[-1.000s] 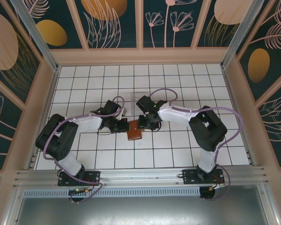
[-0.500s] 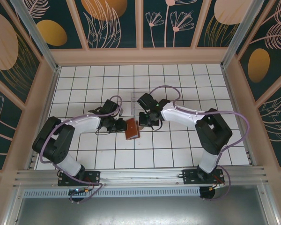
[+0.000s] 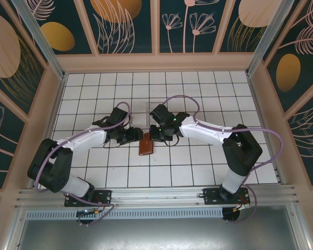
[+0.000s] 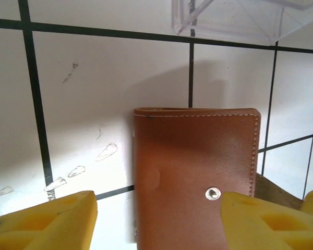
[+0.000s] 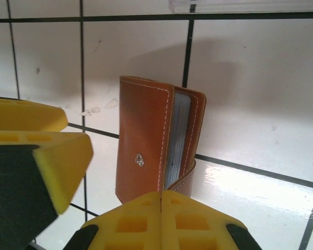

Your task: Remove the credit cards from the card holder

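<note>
The card holder (image 3: 145,145), a brown leather wallet, lies tilted mid-table. In the right wrist view the card holder (image 5: 144,140) gapes slightly, showing its grey-blue inside (image 5: 179,136); the credit cards are hidden in it. My right gripper (image 5: 161,208) is shut, its pads pressed together where the snap tab (image 5: 190,178) curves down into them. In the left wrist view the wallet's snap-stud face (image 4: 195,172) lies between the wide-apart yellow fingers of my left gripper (image 4: 156,224), which is open. From above, the left gripper (image 3: 135,137) and right gripper (image 3: 154,136) flank the wallet.
A clear acrylic stand (image 3: 155,109) sits just beyond the wallet, and its edge (image 4: 240,18) shows at the top of the left wrist view. White tiled floor surrounds them, with wooden walls (image 3: 156,62) on three sides.
The wallet has gone from lying flatter to lying tilted and has shifted slightly left. Both grippers moved a little farther from the arm bases; the left arm stretched out.
</note>
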### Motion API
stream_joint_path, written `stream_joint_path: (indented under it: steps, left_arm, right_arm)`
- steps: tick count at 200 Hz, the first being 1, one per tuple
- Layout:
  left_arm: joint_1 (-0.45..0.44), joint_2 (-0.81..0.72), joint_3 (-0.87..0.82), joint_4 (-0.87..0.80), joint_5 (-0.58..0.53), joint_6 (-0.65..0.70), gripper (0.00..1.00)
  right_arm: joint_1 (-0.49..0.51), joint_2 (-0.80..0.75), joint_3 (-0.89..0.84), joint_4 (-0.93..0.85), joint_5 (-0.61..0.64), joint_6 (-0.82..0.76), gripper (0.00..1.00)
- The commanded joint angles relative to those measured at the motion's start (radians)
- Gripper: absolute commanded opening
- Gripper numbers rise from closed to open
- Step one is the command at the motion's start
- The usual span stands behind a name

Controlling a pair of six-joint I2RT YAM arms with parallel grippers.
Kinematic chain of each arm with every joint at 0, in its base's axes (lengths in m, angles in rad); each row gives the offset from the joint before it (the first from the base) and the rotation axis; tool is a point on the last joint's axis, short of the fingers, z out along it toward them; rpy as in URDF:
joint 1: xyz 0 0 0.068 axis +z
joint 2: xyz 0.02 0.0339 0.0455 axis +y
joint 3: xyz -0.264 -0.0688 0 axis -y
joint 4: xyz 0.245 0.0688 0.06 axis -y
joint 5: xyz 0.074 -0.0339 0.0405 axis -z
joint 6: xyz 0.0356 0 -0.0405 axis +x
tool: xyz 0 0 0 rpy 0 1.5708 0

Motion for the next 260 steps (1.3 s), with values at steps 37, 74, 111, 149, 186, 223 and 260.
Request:
stream_joint_path:
  steps: [37, 74, 111, 149, 186, 223, 260]
  left_arm:
    - [0.004, -0.030, 0.012, 0.038, 0.095, -0.025, 0.74]
    - [0.003, -0.021, 0.007, 0.043, 0.108, -0.015, 0.76]
    - [0.003, 0.014, 0.010, -0.014, 0.053, 0.024, 0.76]
    - [0.003, 0.048, 0.007, -0.038, 0.039, 0.052, 0.75]
    - [0.003, 0.007, 0.015, -0.075, -0.032, 0.052, 0.72]
    - [0.003, -0.039, 0.026, -0.122, -0.106, 0.054, 0.71]
    - [0.003, -0.059, 0.027, -0.158, -0.149, 0.059, 0.71]
  right_arm:
    - [0.020, -0.046, 0.072, 0.023, -0.015, 0.022, 0.00]
    - [0.024, -0.040, 0.081, 0.020, -0.015, 0.019, 0.00]
    - [0.024, -0.037, 0.081, 0.014, -0.010, 0.017, 0.00]
    - [0.023, -0.037, 0.082, 0.008, -0.005, 0.013, 0.00]
    - [0.018, -0.040, 0.072, -0.012, 0.025, 0.021, 0.00]
    - [-0.003, -0.045, 0.036, -0.026, 0.041, 0.027, 0.00]
    - [-0.022, -0.046, 0.006, -0.028, 0.045, 0.025, 0.00]
